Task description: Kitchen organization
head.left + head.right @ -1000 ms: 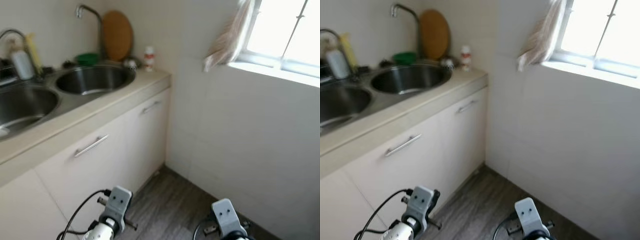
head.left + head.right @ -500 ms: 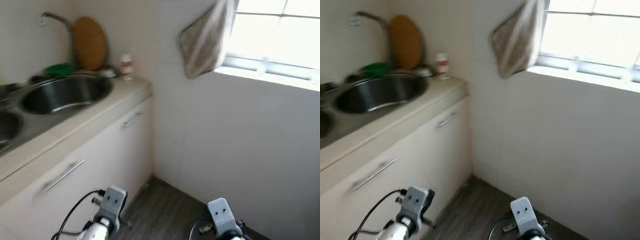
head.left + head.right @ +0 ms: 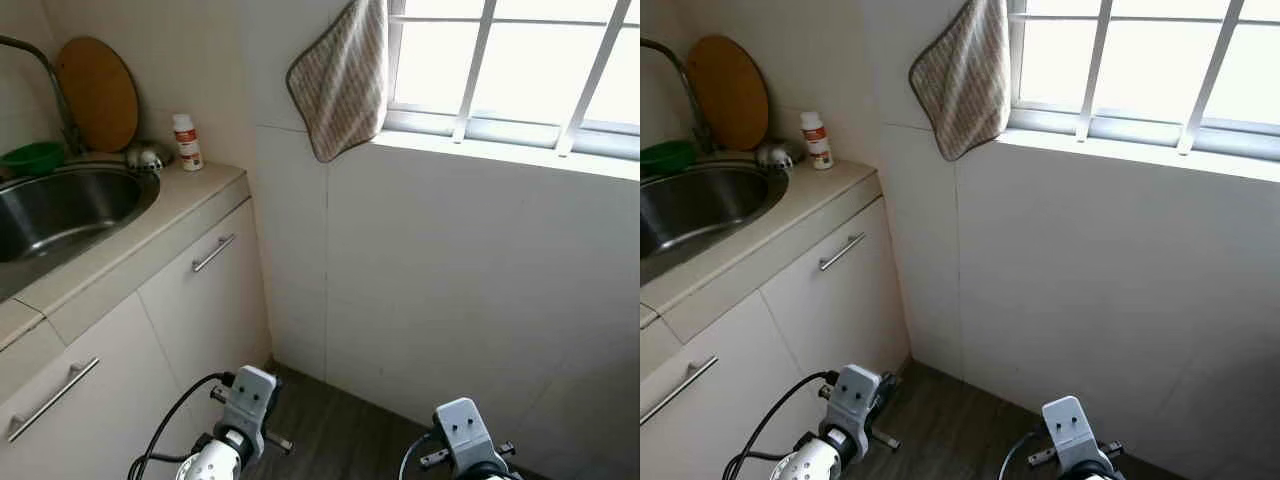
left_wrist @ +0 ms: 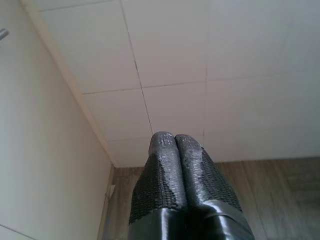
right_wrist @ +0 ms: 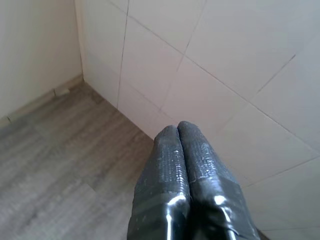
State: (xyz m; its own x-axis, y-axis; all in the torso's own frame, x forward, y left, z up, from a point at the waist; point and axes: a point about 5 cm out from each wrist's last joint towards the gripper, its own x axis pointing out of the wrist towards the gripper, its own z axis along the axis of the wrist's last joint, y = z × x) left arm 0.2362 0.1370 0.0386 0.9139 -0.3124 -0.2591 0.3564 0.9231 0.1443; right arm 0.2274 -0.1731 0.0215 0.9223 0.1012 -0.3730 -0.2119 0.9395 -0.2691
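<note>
While you face the tiled wall [image 3: 440,260] under the window [image 3: 510,60], the real hazard is the corner: your walking room narrows at twelve o'clock, and a step forward could knock an arm into tile or cabinet door [image 3: 200,300]. The tabletop [image 3: 150,215] with its sink [image 3: 60,205] lies off at ten o'clock, carrying the round board [image 3: 97,93], green bowl [image 3: 32,157] and small bottle [image 3: 186,141]; a careless reach could tip that bottle. The checked cloth [image 3: 340,75] hangs at twelve o'clock. Both arms hang low, left gripper [image 4: 175,142] and right gripper [image 5: 179,131] closed on nothing, so you must open before grasping.
</note>
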